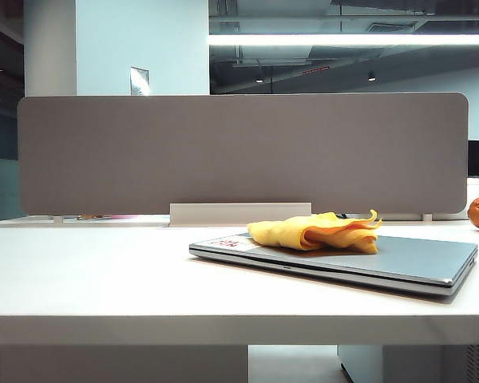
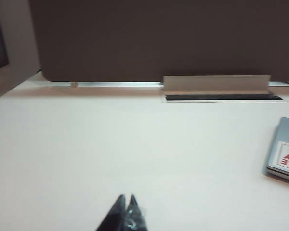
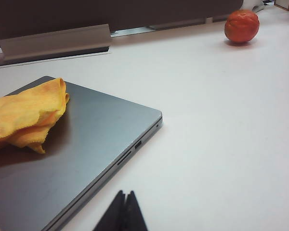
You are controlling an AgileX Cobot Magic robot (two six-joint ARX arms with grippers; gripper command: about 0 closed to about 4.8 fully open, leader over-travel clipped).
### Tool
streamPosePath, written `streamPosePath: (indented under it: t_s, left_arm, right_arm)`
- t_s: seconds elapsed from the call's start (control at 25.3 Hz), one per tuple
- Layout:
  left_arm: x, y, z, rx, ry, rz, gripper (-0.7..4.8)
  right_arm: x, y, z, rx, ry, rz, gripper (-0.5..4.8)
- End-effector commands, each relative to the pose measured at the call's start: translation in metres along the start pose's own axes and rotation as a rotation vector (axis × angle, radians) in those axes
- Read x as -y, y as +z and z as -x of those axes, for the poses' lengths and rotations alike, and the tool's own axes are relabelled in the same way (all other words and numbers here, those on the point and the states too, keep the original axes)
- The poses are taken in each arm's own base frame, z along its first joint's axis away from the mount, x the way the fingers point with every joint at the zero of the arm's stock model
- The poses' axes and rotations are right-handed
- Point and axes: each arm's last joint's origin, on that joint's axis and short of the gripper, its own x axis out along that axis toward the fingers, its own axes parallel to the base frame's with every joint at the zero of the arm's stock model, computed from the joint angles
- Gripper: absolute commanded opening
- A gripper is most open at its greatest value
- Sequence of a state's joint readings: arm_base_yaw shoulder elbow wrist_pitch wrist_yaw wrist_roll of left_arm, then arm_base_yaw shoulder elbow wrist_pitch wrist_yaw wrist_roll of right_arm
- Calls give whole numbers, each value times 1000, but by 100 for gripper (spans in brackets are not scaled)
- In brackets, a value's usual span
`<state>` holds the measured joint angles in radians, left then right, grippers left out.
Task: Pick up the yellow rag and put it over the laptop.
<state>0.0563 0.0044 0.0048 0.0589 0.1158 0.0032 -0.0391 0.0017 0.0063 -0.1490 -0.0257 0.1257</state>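
Observation:
The yellow rag (image 1: 318, 231) lies crumpled on the closed lid of the silver-grey laptop (image 1: 407, 259), covering only part of it. From the right wrist view the rag (image 3: 24, 115) rests on the laptop (image 3: 86, 159), whose near corner lies close to my right gripper (image 3: 125, 193); its fingers are shut with nothing between them. My left gripper (image 2: 126, 197) is shut and empty over bare table, well apart from the laptop's corner with its red-and-white sticker (image 2: 286, 159). Neither gripper shows in the exterior view.
A grey partition (image 1: 239, 152) runs along the table's back edge, with a raised cable flap (image 1: 239, 212) at its foot. A round orange fruit (image 3: 241, 26) sits at the far right of the table (image 1: 80, 271).

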Motion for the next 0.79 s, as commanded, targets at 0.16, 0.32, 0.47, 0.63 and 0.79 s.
streamPosePath:
  t_s: [0.16,0.32,0.47,0.63,0.79]
  left_arm:
    - [1,2,0,12,-39,2,-6]
    - [1,2,0,12,-38,2,-6]
    - [1,2,0,12,-38,2,-6]
    - [1,2,0,12,-38,2,-6]
    - [1,2,0,12,-38,2,-6]
  right_arm:
    - [0,0,0,9,-4,2,-1]
    - [0,0,0,9,-4,2,-1]
    - [0,0,0,9,-4,2,-1]
    - [0,0,0,9,-4,2,-1]
    - [0,0,0,9,-4,2,-1]
